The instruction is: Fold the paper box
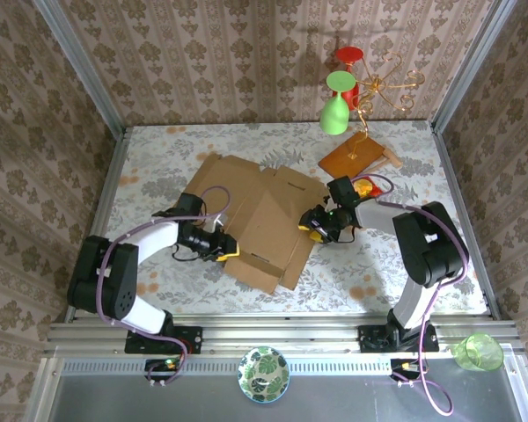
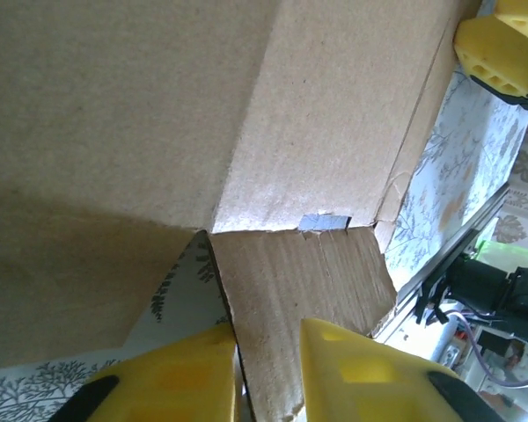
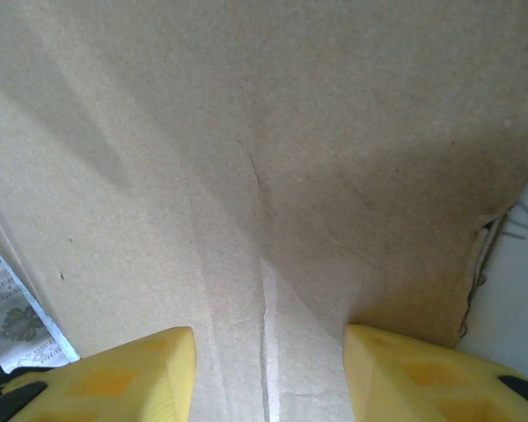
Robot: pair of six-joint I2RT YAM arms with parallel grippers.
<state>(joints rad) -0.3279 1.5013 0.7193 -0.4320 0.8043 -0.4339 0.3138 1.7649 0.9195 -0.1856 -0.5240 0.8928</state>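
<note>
The paper box lies mostly flat in the middle of the table as a light-brown corrugated sheet with creases and flaps. My left gripper is at its near left edge. In the left wrist view a small flap of the box runs down into the narrow gap of that gripper, and its cut edge lies along the left finger. My right gripper is at the box's right edge. It stands open, close against a creased panel.
A reddish wooden board carries a gold wire stand with a green glass and a red glass at the back right. Something orange lies beside the right arm. A patterned plate and a green cup sit off the table in front.
</note>
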